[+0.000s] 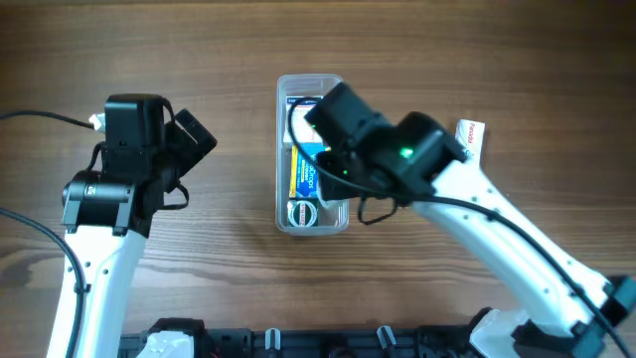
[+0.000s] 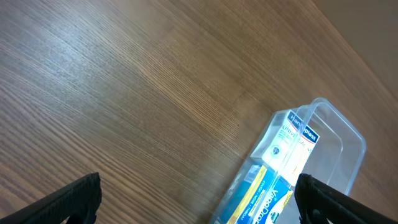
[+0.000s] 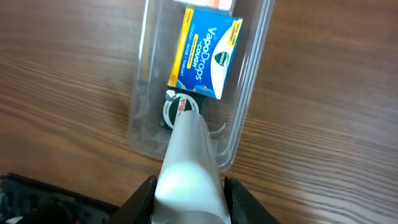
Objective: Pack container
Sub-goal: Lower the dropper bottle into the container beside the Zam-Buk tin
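Observation:
The clear container (image 1: 282,149) lies in the middle of the table, long side running front to back. It holds a blue and yellow VapoDrops box (image 1: 305,171) and a white box (image 2: 292,134) at its far end. My right gripper (image 3: 189,193) is shut on a white tube (image 3: 189,155) and holds it over the container's (image 3: 249,93) near end. The tube's tip meets a round green-and-white cap (image 3: 176,107) inside. My right gripper (image 1: 333,164) covers the tube from overhead. My left gripper (image 2: 199,205) is open and empty, left of the container (image 2: 345,140).
A small white and red packet (image 1: 470,137) lies on the wooden table to the right of the container, behind the right arm. The left arm (image 1: 129,169) stands at the left. A black rail (image 1: 318,343) runs along the front edge.

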Tool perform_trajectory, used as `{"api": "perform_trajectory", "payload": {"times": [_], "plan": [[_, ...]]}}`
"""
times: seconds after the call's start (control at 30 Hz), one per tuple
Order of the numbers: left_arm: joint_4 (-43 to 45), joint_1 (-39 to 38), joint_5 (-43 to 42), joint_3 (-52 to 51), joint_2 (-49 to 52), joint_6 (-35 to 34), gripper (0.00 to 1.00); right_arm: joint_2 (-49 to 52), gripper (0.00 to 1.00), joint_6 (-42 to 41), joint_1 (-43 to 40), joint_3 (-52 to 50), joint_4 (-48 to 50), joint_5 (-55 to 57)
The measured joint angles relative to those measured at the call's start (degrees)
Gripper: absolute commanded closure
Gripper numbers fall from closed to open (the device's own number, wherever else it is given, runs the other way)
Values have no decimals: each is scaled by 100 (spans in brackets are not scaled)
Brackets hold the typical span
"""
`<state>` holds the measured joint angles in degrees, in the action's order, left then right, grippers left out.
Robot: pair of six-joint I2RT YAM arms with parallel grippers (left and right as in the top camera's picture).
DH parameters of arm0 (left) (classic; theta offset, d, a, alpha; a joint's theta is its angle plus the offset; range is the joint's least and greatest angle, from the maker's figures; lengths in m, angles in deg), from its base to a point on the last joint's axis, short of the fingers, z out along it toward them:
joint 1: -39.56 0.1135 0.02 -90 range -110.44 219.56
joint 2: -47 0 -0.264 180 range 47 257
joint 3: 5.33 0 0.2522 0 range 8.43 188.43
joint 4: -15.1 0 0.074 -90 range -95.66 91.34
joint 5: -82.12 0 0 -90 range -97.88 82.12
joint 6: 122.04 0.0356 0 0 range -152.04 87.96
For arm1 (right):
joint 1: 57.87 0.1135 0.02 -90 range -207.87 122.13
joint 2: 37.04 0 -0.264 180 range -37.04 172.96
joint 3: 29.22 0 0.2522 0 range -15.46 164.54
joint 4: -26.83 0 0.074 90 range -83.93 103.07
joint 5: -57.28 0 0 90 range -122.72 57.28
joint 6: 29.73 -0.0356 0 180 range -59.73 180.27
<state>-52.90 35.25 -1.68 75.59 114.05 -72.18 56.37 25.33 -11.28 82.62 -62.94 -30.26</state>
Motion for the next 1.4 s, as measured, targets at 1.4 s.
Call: {"api": "perform_trajectory", "payload": {"times": [1.4], "plan": [[0,0,0,0,0,2,0,1137,69,-632,299,-87,116,811]]}}
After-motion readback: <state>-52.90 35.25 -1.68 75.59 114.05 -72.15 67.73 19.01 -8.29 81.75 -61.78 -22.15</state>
